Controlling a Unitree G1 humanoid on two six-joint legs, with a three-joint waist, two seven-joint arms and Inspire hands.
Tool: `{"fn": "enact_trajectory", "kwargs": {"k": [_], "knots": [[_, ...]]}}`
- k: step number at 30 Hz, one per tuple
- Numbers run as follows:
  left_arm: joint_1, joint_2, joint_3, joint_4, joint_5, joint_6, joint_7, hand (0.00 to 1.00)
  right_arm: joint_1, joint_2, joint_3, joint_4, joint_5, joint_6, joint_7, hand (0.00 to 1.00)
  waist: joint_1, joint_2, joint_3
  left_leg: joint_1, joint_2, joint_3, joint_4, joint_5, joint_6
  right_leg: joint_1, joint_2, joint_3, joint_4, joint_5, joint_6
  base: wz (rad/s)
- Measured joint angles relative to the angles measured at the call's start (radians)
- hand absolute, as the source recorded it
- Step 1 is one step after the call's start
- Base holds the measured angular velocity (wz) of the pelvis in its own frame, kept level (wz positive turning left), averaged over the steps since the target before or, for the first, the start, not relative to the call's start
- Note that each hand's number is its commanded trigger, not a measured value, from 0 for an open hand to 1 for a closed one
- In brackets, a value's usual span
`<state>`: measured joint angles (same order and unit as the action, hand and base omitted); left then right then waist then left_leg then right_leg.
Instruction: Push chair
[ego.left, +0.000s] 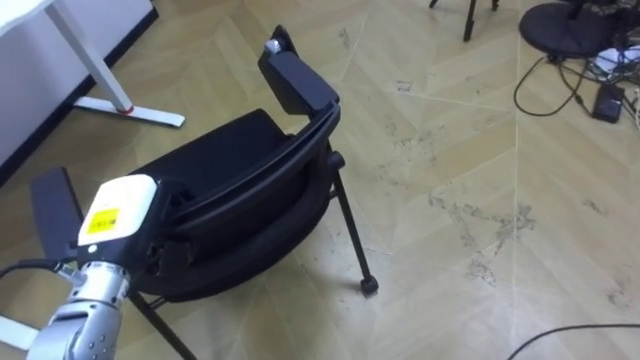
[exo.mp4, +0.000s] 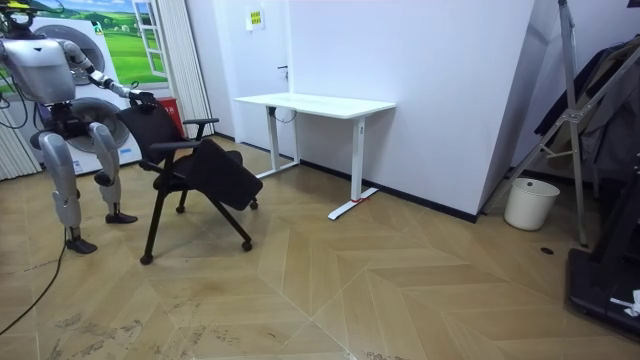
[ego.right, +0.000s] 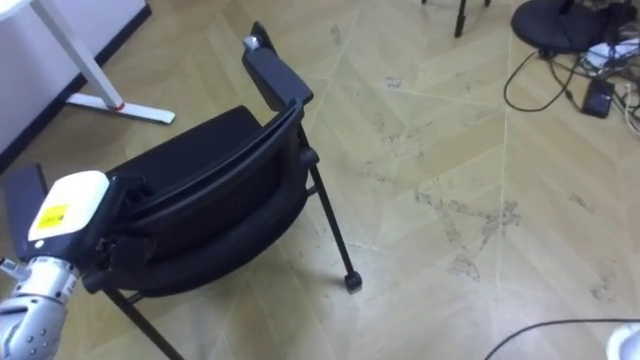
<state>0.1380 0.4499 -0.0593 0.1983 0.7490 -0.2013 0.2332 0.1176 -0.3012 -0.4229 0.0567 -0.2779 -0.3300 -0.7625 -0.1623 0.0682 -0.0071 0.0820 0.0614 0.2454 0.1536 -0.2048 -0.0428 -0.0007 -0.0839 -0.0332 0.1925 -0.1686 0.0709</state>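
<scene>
The chair (ego.left: 240, 190) stands on the wooden floor (ego.left: 450, 150) just in front of the robot, which is upright behind it at the room view's left. The white table (exo.mp4: 315, 103) is ahead and to the robot's left, against a white wall (exo.mp4: 440, 90). The table's flat foot (ego.left: 130, 108) lies near the chair's seat but apart from it, with a strip of bare floor between them. To the robot's right the floor runs wide and open from the chair's leg tip (ego.left: 368, 285) towards a tangle of dark cables (ego.left: 560, 85) and a dark round base (ego.left: 570, 25) at the far edge. In the room view, open boards reach from the chair past the table to a white bin (exo.mp4: 530, 203) by the wall. The floor is pale parquet laid in a chevron pattern, with grey scuffs on it. The chair is black throughout. It has a curved backrest, a padded seat, a writing tablet that tilts down at the front in the room view, thin tube legs, and a flat oblong armrest pad (ego.left: 295, 80) on each side. The table has a thin white top on slim square white legs. The left hand (ego.left: 118, 212) rests on the top edge of the backrest, at the robot's left end of it, with its metal wrist coming up from the lower left. The back of the hand faces the camera and its fingers are lost against the black backrest, so it cannot be told whether they are spread or curled round the edge.
</scene>
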Motion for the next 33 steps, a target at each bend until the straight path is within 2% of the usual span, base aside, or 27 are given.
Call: {"fn": "enact_trajectory", "kwargs": {"k": [3, 6, 9, 12, 14, 16, 18, 20, 22, 24, 27, 30, 32, 33], "knots": [[-0.016, -0.005, -0.002, -0.003, 0.007, -0.001, -0.023, 1.00, -0.042, -0.017, 0.080, -0.094, -0.116, 0.000, -0.005, 0.00, 0.019, -0.008, 0.0052, 0.003, 0.000, 0.001, -0.001, 0.000, 0.000, 0.003, 0.000, -0.001, 0.000, 0.000, 0.000, -0.02], [-0.041, -0.005, -0.016, -0.003, 0.007, 0.000, -0.031, 1.00, -0.102, -0.026, 0.165, -0.112, -0.222, -0.006, 0.002, 0.00, 0.037, -0.017, 0.0113, 0.003, 0.000, 0.001, -0.001, 0.000, 0.000, 0.005, 0.000, -0.003, -0.001, 0.000, 0.000, 0.00], [-0.059, -0.005, -0.026, -0.017, 0.007, -0.002, -0.052, 1.00, -0.121, -0.033, 0.230, -0.114, -0.277, -0.006, 0.038, 0.00, 0.061, -0.023, 0.0142, 0.002, 0.001, 0.001, -0.003, 0.000, 0.000, 0.004, 0.000, -0.005, -0.004, 0.000, 0.000, 0.00], [-0.055, 0.001, -0.035, -0.039, 0.004, -0.002, -0.071, 1.00, -0.122, -0.060, 0.282, -0.121, -0.314, -0.005, 0.096, 0.00, 0.070, -0.025, 0.0141, 0.003, 0.001, -0.002, -0.006, 0.000, 0.000, 0.006, 0.000, -0.009, -0.005, 0.000, 0.000, 0.01], [-0.056, 0.002, -0.040, -0.047, 0.002, -0.004, -0.075, 1.00, -0.122, -0.073, 0.307, -0.148, -0.331, 0.005, 0.126, 0.00, 0.091, -0.028, 0.0142, 0.005, 0.001, -0.008, -0.008, 0.000, 0.000, 0.006, 0.001, -0.010, -0.005, 0.000, 0.000, -0.04], [-0.056, 0.003, -0.046, -0.057, 0.003, -0.005, -0.087, 1.00, -0.123, -0.093, 0.360, -0.201, -0.360, 0.005, 0.157, 0.00, 0.112, -0.036, 0.0159, 0.019, 0.003, -0.012, -0.012, 0.000, 0.000, 0.016, 0.004, -0.011, -0.009, 0.000, 0.000, -0.09], [-0.056, 0.013, -0.057, -0.067, 0.002, -0.005, -0.088, 1.00, -0.132, -0.113, 0.399, -0.233, -0.395, 0.004, 0.185, 0.00, 0.115, -0.044, 0.0159, 0.020, 0.004, -0.026, -0.012, 0.000, 0.000, 0.024, 0.004, -0.015, -0.011, 0.000, 0.000, 0.11], [-0.065, 0.028, -0.069, -0.069, -0.001, -0.012, -0.090, 1.00, -0.147, -0.139, 0.442, -0.241, -0.422, 0.003, 0.208, 0.00, 0.116, -0.055, 0.0216, 0.026, 0.005, -0.039, -0.012, 0.000, 0.000, 0.035, 0.004, -0.026, -0.011, 0.000, 0.000, 0.16], [-0.069, 0.044, -0.084, -0.072, -0.011, -0.023, -0.100, 1.00, -0.148, -0.179, 0.488, -0.242, -0.460, 0.000, 0.248, 0.00, 0.132, -0.070, 0.0170, 0.037, 0.006, -0.047, -0.012, 0.000, 0.000, 0.046, 0.006, -0.029, -0.011, 0.000, 0.000, 0.02], [-0.069, 0.050, -0.090, -0.079, -0.012, -0.026, -0.112, 1.00, -0.148, -0.206, 0.518, -0.242, -0.466, 0.000, 0.276, 0.00, 0.142, -0.077, 0.0155, 0.046, 0.008, -0.059, -0.012, 0.000, 0.000, 0.054, 0.009, -0.029, -0.011, 0.000, 0.000, -0.02], [-0.069, 0.077, -0.099, -0.088, -0.014, -0.042, -0.116, 1.00, -0.148, -0.246, 0.547, -0.242, -0.469, -0.007, 0.307, 0.00, 0.168, -0.086, 0.0132, 0.054, 0.016, -0.063, -0.017, 0.000, 0.000, 0.053, 0.018, -0.027, -0.009, 0.001, -0.001, -0.09], [-0.069, 0.081, -0.102, -0.089, -0.015, -0.062, -0.116, 1.00, -0.148, -0.298, 0.569, -0.242, -0.478, -0.010, 0.328, 0.00, 0.172, -0.087, 0.0131, 0.054, 0.020, -0.105, -0.017, 0.000, 0.000, 0.054, 0.022, -0.052, 0.001, 0.000, -0.002, 0.07], [-0.069, 0.091, -0.107, -0.089, -0.028, -0.072, -0.116, 1.00, -0.148, -0.311, 0.570, -0.241, -0.483, -0.011, 0.337, 0.00, 0.172, -0.086, 0.0170, 0.063, 0.030, -0.143, -0.019, 0.000, 0.000, 0.043, 0.030, -0.069, 0.040, -0.003, -0.008, 0.04], [-0.068, 0.108, -0.114, -0.089, -0.036, -0.077, -0.116, 1.00, -0.148, -0.316, 0.575, -0.241, -0.483, -0.011, 0.342, 0.00, 0.175, -0.089, 0.0194, 0.074, 0.038, -0.183, -0.019, 0.001, 0.000, 0.018, 0.035, -0.083, 0.104, -0.016, -0.029, -0.06]]}}
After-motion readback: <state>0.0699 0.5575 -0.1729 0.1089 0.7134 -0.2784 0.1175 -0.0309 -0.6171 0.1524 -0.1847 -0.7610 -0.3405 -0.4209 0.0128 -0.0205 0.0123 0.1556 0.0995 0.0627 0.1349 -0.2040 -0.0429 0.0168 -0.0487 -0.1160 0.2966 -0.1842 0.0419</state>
